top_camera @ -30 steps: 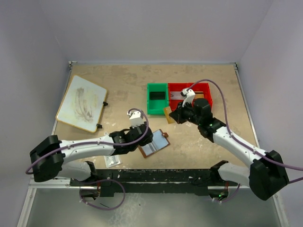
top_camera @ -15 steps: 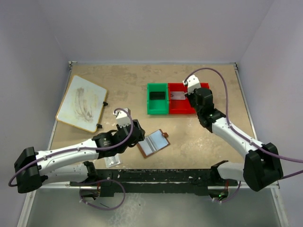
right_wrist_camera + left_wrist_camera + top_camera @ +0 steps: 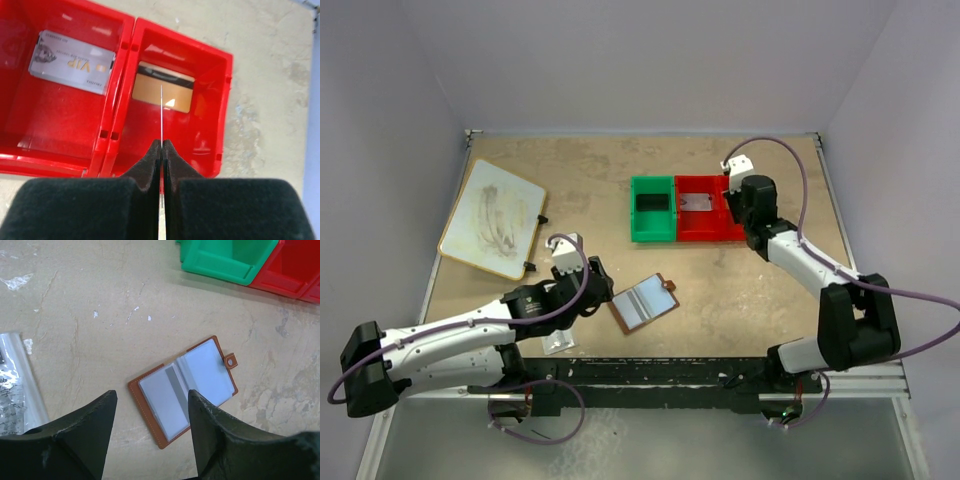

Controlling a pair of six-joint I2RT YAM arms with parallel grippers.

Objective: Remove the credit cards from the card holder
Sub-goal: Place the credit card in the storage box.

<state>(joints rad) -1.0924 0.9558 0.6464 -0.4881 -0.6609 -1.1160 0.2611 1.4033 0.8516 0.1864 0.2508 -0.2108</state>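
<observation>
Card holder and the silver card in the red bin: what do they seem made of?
The card holder looks like tan-brown leather or imitation leather, matt, judging by its stitched border and snap tab; its bluish-grey inner pockets look like soft plastic. The silver card looks like stiff plastic with a brushed metallic, glossy face carrying printed VIP lettering.

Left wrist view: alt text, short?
An open brown wallet lies flat on the tan table, grey pockets up, seen between the open, empty jaws of the left gripper. A green bin and a red bin sit top right; a clear packet at left.
</observation>
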